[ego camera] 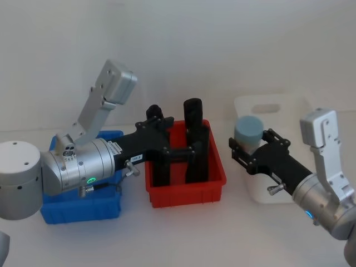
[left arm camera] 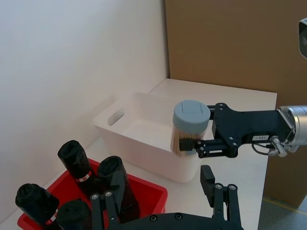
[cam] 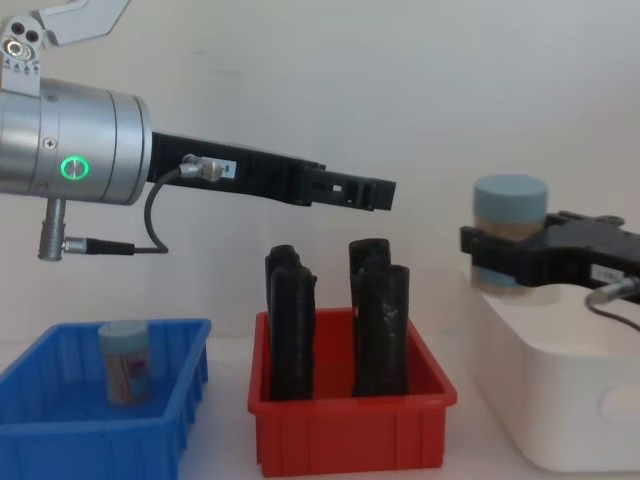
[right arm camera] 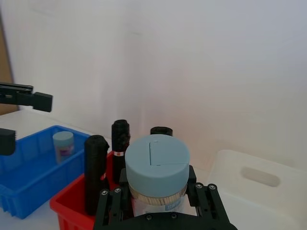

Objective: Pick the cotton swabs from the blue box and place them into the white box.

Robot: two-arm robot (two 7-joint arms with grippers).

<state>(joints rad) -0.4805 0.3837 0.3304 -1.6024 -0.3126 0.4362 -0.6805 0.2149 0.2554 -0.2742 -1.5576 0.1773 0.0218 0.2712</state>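
Desk point(ego camera: 183, 242): plain white top that carried three bins in a row. Room: a bare white wall point(ego camera: 194, 44) rose behind the desk, and a brown board panel point(left arm camera: 230, 43) stood past the desk's end beyond the white box.

Blue box point(ego camera: 83, 214): a shallow rectangular bright blue plastic bin at the robot's left. It held one upright cotton swab jar point(cam: 126, 362), small and clear, with a pale blue lid and a blue-pink label.

Red bin point(ego camera: 186, 192): a rectangular red plastic tray in the middle, with four tall black cylinders point(cam: 380, 320) standing upright in it.

White box point(cam: 560, 400): a large white plastic tub with rounded corners and a handle slot, at the robot's right and taller than the other bins.

Left claw point(cam: 375, 192): black and held level high above the red bin. Its fingers were spread wide and carried nothing.

Right claw point(ego camera: 247, 146): black and clamped around a second cotton swab jar point(ego camera: 248, 132). The jar was upright, with whitish swabs visible under the lid, and was held in the air at the white box's rim on the side nearest the red bin.
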